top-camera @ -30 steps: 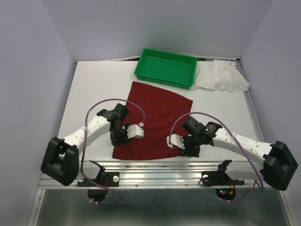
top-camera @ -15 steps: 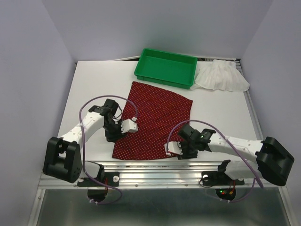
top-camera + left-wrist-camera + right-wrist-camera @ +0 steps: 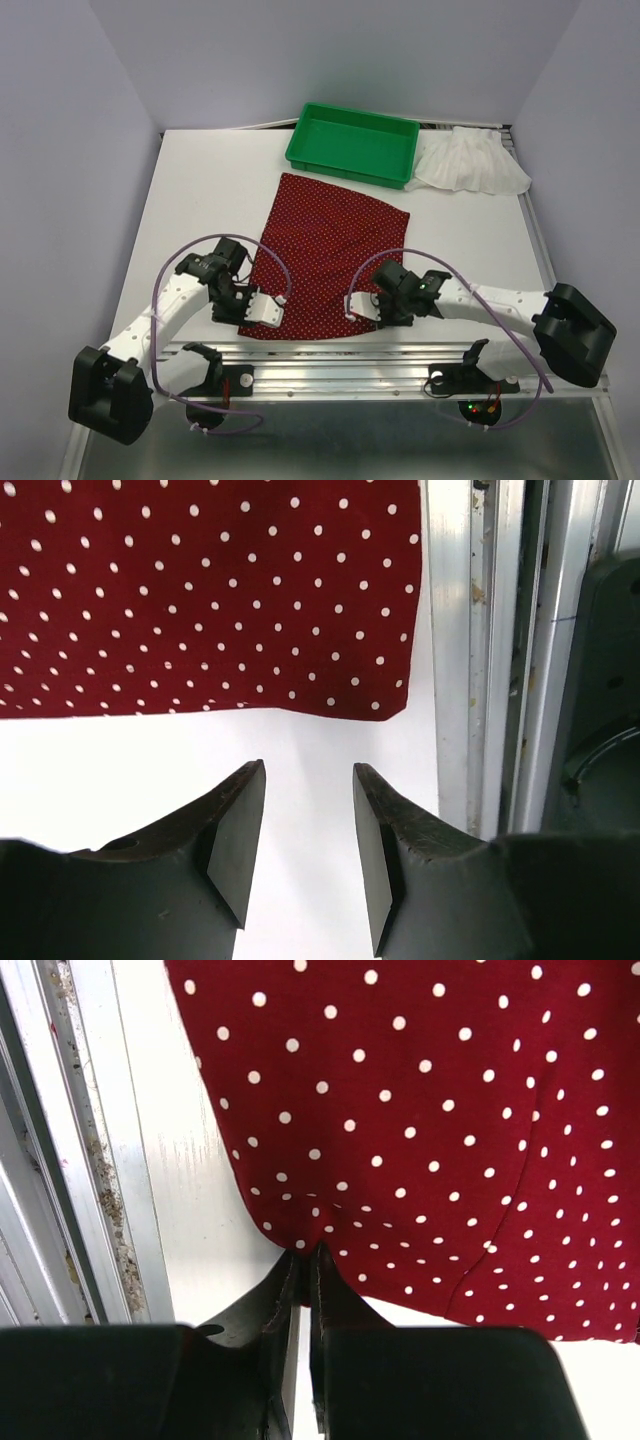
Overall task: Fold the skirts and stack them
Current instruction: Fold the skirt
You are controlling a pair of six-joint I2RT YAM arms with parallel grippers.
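The dark red dotted skirt [image 3: 330, 255] lies spread flat in the middle of the table. My right gripper [image 3: 353, 306] is low at its near right edge. In the right wrist view the fingers [image 3: 310, 1252] are shut on a small pinch of the red hem [image 3: 420, 1110]. My left gripper [image 3: 266, 311] hovers at the near left corner. In the left wrist view it stands open [image 3: 308, 772] over bare white table, with the skirt's corner [image 3: 385, 705] just ahead of the fingertips and not touched. The white ruffled skirt [image 3: 470, 165] lies bunched at the far right.
A green plastic tray [image 3: 352, 145] stands behind the red skirt, next to the white one. The metal rail [image 3: 340, 352] runs along the near table edge, close to both grippers. Purple cables loop above each arm.
The left arm swung down and toward the near left corner of the red skirt, staying open. The right gripper slid left along the near edge and shut on the hem.
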